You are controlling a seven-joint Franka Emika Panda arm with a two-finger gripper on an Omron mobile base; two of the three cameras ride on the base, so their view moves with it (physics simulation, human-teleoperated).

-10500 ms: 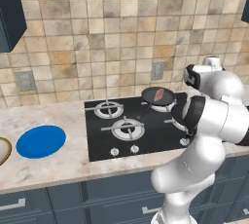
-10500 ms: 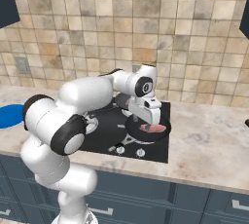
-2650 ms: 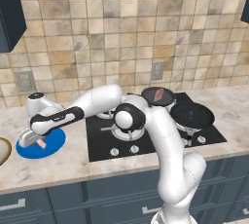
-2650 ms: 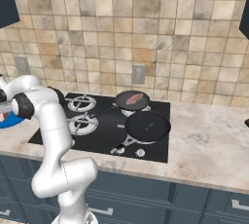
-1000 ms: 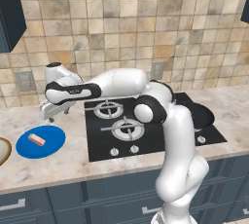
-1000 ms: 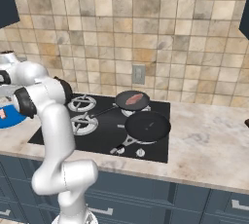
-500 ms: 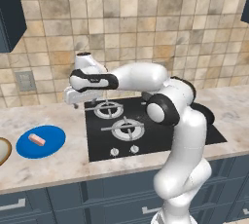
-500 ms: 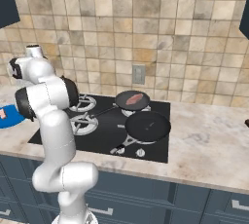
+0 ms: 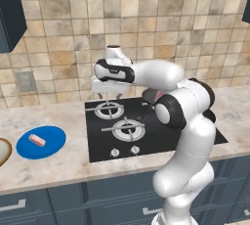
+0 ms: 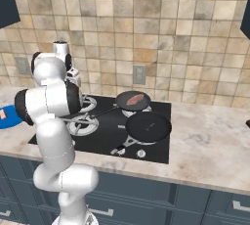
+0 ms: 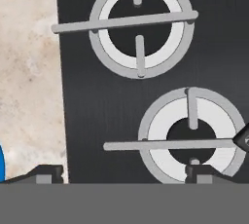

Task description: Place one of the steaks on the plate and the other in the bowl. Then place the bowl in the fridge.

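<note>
Left base view shows the black glass stovetop (image 9: 146, 136) with the white arm's gripper (image 9: 111, 88) now hovering above its left burners, having swung away from the flat bright blue plate (image 9: 41, 142) over the last second. The claw stands wide and empty. One small pinkish-red steak (image 9: 36, 140) lies on that plate, so the first placement looks done. The second steak (image 10: 135, 100) waits in the small dark frying pan (image 10: 133, 101) at the back of the stove. At the counter's left edge sits the tan-rimmed bowl (image 9: 3, 150), empty so far.
</note>
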